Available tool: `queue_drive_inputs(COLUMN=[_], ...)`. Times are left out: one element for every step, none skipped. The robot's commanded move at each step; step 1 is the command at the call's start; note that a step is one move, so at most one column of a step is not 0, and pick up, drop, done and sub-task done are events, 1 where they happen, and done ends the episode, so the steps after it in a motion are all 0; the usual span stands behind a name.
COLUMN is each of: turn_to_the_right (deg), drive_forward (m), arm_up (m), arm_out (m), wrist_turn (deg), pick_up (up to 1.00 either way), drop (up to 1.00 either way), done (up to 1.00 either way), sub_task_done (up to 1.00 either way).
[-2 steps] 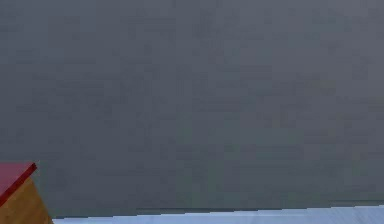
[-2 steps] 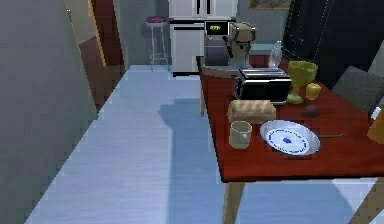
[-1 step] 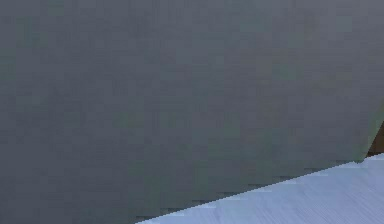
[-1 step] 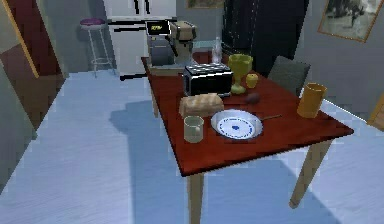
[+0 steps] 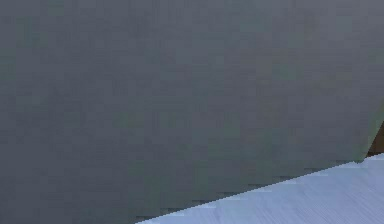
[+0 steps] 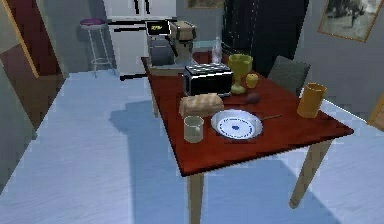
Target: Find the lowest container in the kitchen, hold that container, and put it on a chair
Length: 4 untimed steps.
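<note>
Pincer first: its state can't be told from these frames, and which way any container lies from it can't be told either. So the relation that counts for the coming move is taken to be container to chair.

The candidates are all seen on the worktop [image 6: 290, 132] in the arm side view. A small pale cup [image 6: 193, 127] sits at the near left edge, just left of a blue-patterned plate [image 6: 236, 126]. An orange mug [image 6: 312, 100] is at the right edge, and a yellow-green pot [image 6: 240, 68] is farther back, just right of the toaster [image 6: 207, 77]. All three containers stand upright on the same surface, so "lowest" isn't settled by height off the floor. The cup is guessed as the pick, being the shortest.

A grey chair [image 6: 288, 72] is tucked in at the far right side, well apart from the cup, so a carry around or across the worktop is probably needed. Farther out, a white fridge [image 6: 130, 45] and a purple-topped stool [image 6: 93, 25] can be made out.

A grey wall [image 5: 150, 90] close ahead and a strip of pale floor [image 5: 300, 200] are given by the forward view. The worktop layout is given by the arm side view.
</note>
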Motion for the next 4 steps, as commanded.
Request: queue_drive_inputs(turn_to_the_right=[0.0,0.0,0.0,0.0], drive_forward=[0.0,0.0,0.0,0.0], arm_up=[0.38,0.0,0.0,0.0], arm_out=[0.0,0.48,0.0,0.0], wrist_turn=[0.0,0.0,45.0,45.0], pick_up=[0.0,0.0,0.0,0.0], drop=[0.0,0.0,0.0,0.0], done=[0.0,0.0,0.0,0.0], sub_task_done=[0.0,0.0,0.0,0.0])
